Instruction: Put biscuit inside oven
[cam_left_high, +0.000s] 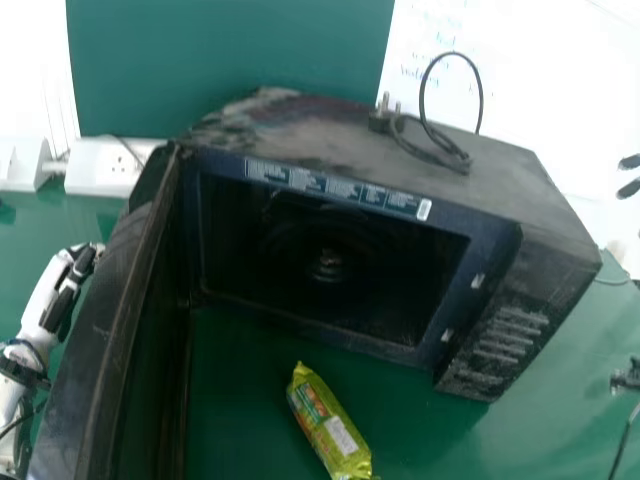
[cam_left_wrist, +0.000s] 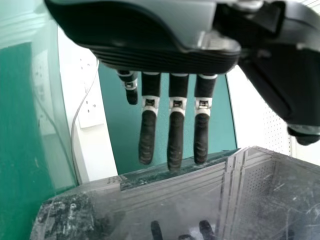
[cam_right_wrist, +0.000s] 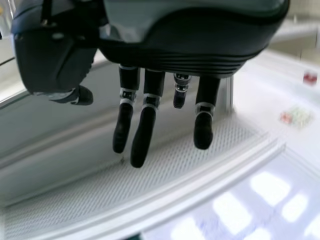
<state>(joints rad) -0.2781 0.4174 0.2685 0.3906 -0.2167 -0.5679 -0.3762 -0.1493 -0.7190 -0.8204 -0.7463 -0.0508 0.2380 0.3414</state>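
At the left, the robot's left hand (cam_left_high: 70, 285), white and black with slim straight fingers, is spread wide and holds nothing. A white socket strip (cam_left_high: 100, 167) lies beyond it. Just to its right stands the dark, flat door (cam_left_high: 100, 340) of the oven, swung right out toward the robot. The hand is on the door's outer side, probably there to steady it or to shut it once the food is in.

To the right of that hand, across the door and nearer the robot, the yellow-green, pillow-shaped biscuit packet (cam_left_high: 330, 420) lies on the green bench (cam_left_high: 540, 430), outside the oven. Placed before the opening, it likely needs only a short lift and a push inward. Farther from the robot than the packet sits the black, boxy, dusty microwave oven (cam_left_high: 300, 135), with a black plug and cord (cam_left_high: 440, 140) on top, kept off the path in.

The right hand (cam_right_wrist: 165, 55), black and grey, is also open and empty, its fingers straight; it seems the likelier one to fetch the packet.

The head view gives the door's edge and the dark cavity; the left wrist view shows instead its glossy outer face, mirroring fingertips near the hand.
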